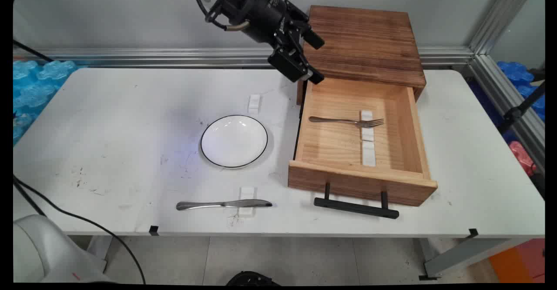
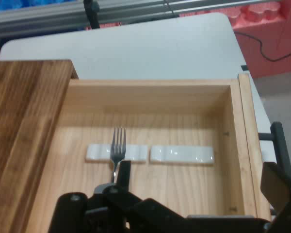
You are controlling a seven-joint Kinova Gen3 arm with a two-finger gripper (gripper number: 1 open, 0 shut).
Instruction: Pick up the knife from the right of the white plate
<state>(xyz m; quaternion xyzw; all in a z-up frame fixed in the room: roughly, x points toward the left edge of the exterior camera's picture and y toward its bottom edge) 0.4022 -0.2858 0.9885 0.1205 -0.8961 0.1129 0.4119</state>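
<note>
Knife (image 1: 224,204): we logged it flat near the front edge of the table (image 1: 109,129), its blade across a small white pad (image 1: 246,199).
Plate (image 1: 234,141): white with a dark rim, nothing on it, left of the drawer.
Gripper (image 1: 319,61): in the air over the drawer's back left corner, fingers spread wide, holding nothing.
Drawer (image 1: 361,181): pulled out of the wooden box (image 1: 365,42), black handle (image 1: 356,207) frontward.
Fork (image 1: 346,121): inside the drawer, below the gripper, tines rightward across the white strips (image 1: 368,151).
</note>
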